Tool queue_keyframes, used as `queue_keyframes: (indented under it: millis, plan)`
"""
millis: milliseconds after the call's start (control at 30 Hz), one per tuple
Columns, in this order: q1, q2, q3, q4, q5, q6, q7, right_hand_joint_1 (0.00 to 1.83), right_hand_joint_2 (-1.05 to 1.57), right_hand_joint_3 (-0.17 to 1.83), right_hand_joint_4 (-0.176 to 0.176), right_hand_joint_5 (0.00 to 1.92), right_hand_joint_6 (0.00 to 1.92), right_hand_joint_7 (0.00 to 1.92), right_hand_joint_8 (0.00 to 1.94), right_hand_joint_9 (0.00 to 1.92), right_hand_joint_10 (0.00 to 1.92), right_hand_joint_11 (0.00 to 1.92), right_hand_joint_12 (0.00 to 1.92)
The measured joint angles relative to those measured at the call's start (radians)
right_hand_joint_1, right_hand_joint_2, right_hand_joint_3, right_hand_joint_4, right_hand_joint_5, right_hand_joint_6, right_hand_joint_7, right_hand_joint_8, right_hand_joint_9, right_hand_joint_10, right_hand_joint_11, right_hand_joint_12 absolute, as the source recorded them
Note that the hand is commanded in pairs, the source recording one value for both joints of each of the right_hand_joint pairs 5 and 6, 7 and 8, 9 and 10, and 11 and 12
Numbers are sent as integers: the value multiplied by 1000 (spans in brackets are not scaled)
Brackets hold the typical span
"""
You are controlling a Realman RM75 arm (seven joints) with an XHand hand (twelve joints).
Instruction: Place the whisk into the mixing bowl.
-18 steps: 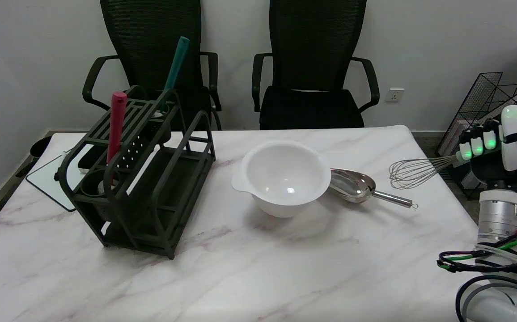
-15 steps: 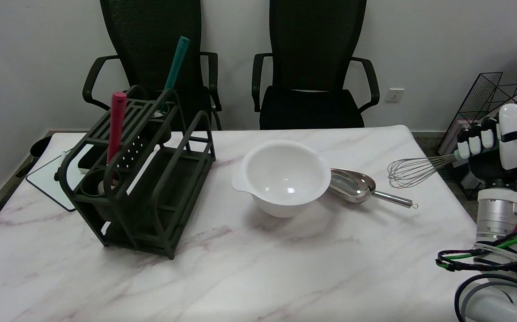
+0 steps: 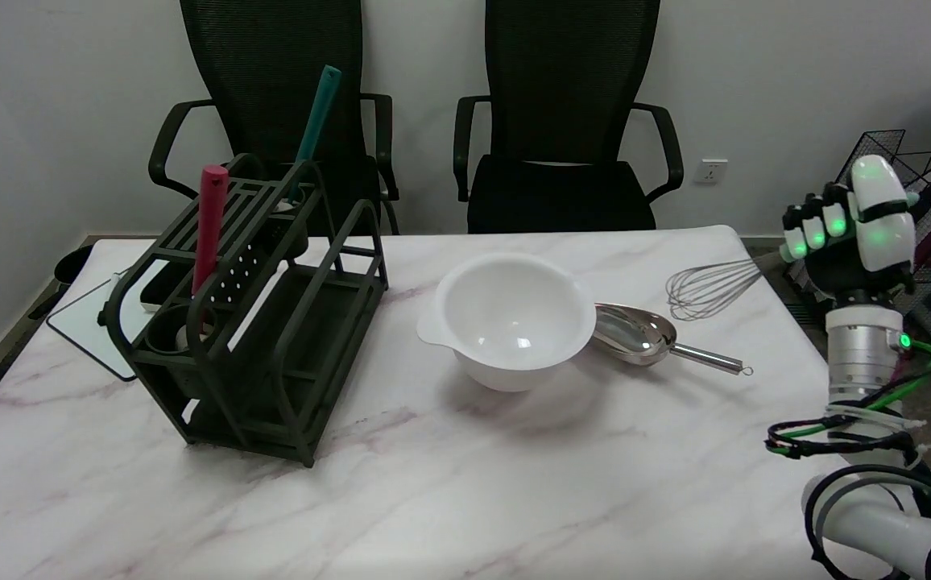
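Note:
A white mixing bowl (image 3: 511, 318) stands empty near the middle of the marble table. To its right, in the air above the table's right side, a wire whisk (image 3: 711, 288) points its loops left toward the bowl. My right hand (image 3: 848, 231) grips the whisk's handle at the far right, fingers curled around it; the handle itself is hidden in the fist. The whisk's tip is well right of the bowl's rim.
A steel scoop (image 3: 651, 336) lies right beside the bowl, under the whisk's path. A dark green utensil rack (image 3: 260, 322) with a red handle (image 3: 209, 225) and a teal handle (image 3: 316, 121) stands at left. Two black chairs sit behind the table. A wire basket (image 3: 876, 161) is at far right.
My right hand has lifted and moved left with the whisk, bringing its loops higher and closer to the bowl. Nothing else on the table has moved.

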Motion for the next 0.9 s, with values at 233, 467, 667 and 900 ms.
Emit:
queue_keyframes:
  millis: [233,467,667,900]
  plan:
    - [43,12,-4,-89,-16,-111,-24,856,1571,1045,0,1920,1920,1920,1920,1920,1920,1920,1920]
    - [102,29,-8,-223,-28,-274,-39,861,1571,1030,0,1920,1920,1920,1920,1920,1920,1920,1920]
    - [170,42,-44,-302,-33,-401,-33,863,1571,1010,0,1920,1920,1920,1920,1920,1920,1920,1920]
    - [268,54,-134,-307,-37,-504,1,872,1571,911,0,1920,1920,1920,1920,1920,1920,1920,1920]
